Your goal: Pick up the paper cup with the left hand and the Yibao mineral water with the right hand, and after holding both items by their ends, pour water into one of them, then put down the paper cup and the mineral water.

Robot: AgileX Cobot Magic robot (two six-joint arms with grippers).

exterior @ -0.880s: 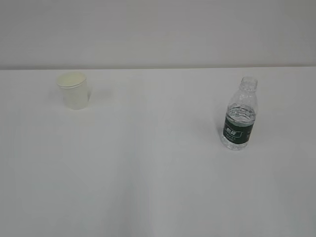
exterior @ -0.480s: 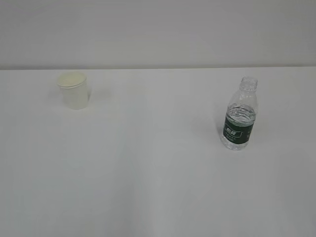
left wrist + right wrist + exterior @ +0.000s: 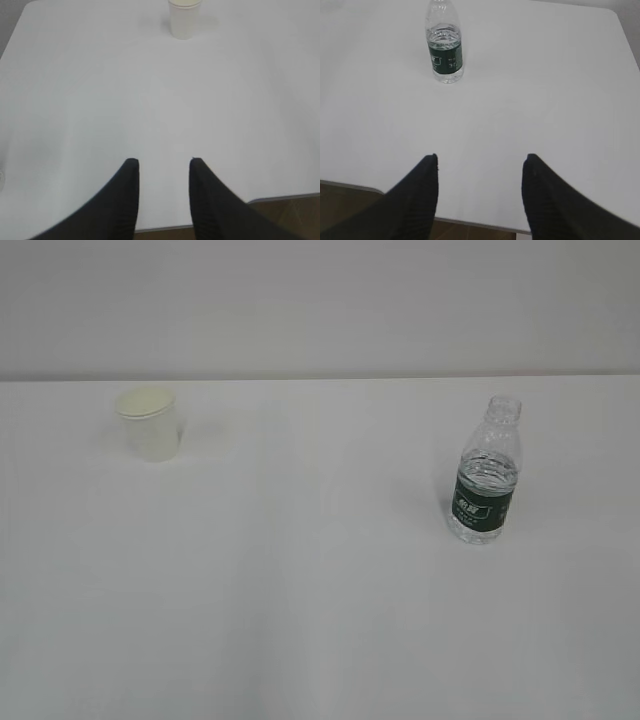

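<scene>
The paper cup [image 3: 150,423] stands upright at the back left of the white table [image 3: 300,570], and it also shows at the top of the left wrist view as the paper cup [image 3: 184,18]. The Yibao mineral water [image 3: 486,472] stands upright at the right, capless, with its dark green label; the right wrist view has the Yibao mineral water [image 3: 444,47] at its top left. My left gripper [image 3: 162,161] is open and empty above the table's near edge, far from the cup. My right gripper [image 3: 482,157] is open wider, empty, well short of the bottle. Neither arm shows in the exterior view.
The table's near edge [image 3: 470,222] runs just under both grippers, with brown floor [image 3: 280,220] below it. A pale wall [image 3: 320,300] rises behind the table's far edge. A rounded table corner [image 3: 612,12] lies at the far right.
</scene>
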